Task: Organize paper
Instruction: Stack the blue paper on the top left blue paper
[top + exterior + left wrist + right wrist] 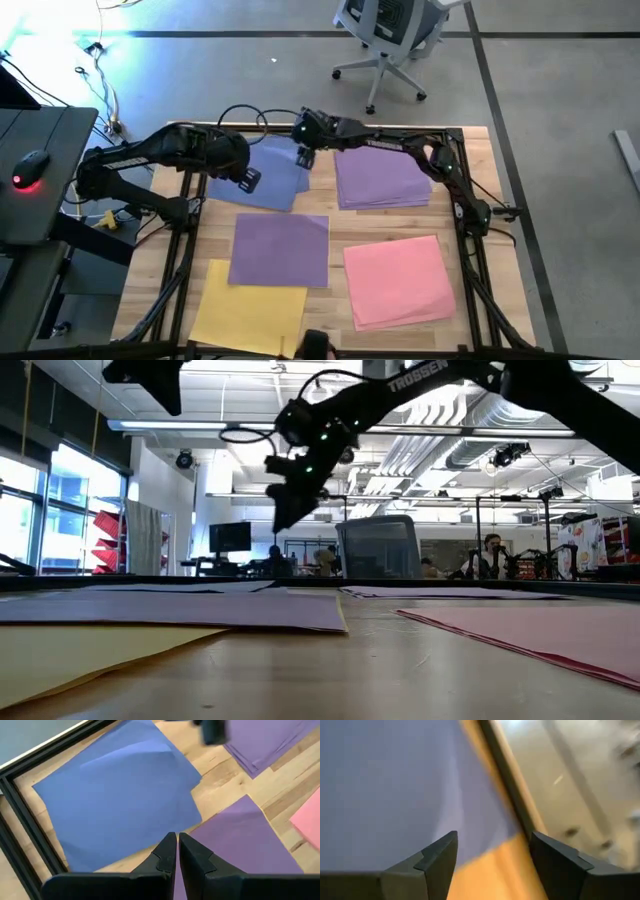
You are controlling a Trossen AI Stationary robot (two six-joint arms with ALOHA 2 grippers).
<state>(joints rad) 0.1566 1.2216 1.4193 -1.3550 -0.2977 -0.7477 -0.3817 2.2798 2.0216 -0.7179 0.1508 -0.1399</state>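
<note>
Sorting of paper by colour, mid-task. The right end effector (pixel 303 152) hangs above the far edge of the surface (pixel 470 160), over the far corner of the blue sheet (pixel 268 178); its fingers stand apart w/ nothing between them, and are closing. The left end effector (pixel 248 180) hovers over the same blue sheet near the far-left corner, fingers pressed together, empty.

Paper layout: purple stack (pixel 382 178) by the far edge, right of centre; single purple sheet (pixel 280 250) mid-surface; yellow sheet (pixel 248 304) at the near-left corner, partly under the purple one; pink stack (pixel 400 280) toward the near-right.

Next move, probably: fetch the stray purple sheet & carry it to the purple stack; needs a pinch at one edge, since a flat sheet gives no lip.

Materials: thin matte sheets, rectangular, blue one slightly creased; slatted pale wood surface in a black frame.
</note>
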